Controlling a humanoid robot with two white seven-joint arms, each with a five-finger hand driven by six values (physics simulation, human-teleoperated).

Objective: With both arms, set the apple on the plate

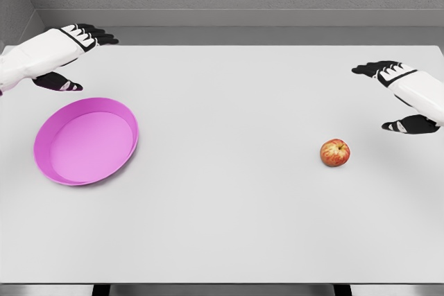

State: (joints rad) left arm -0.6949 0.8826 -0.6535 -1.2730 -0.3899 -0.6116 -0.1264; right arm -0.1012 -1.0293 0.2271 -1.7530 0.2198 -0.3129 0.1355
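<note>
**me:** Logged in on the head cam. Starting at the bottom of the frame, that's just the front edge of the desk [222,240], plain pale grey, with two dark stubs poking out under it that I take for legs.

**other guy:** Where's the fruit sitting?

**me:** The apple [335,152] is right of centre, a bit below the middle of the frame. Red with a yellowish patch, upright on the desk, nothing touching it. At about the same height on the left side is the plate [125,112], pink-purple, shallow with a raised rim, flat on the desk. The two are well apart, most of the desk's width between them.

**other guy:** And the hands?

**me:** The right hand [402,98] comes in from the right edge, just above and to the right of the apple, near it but not touching. Its fingers [371,69] are spread and stretched out toward the upper left, thumb hanging lower, pinching nothing. The left hand [66,57] is in the upper left of the frame, above the plate and clear of its rim. Same deal there: fingers extended and loosely apart, pointing right, thumb tucked underneath, holding nothing.

**other guy:** Anything behind that?

**me:** Far edge of the desk, then a grey wall along the top of the frame.
</note>
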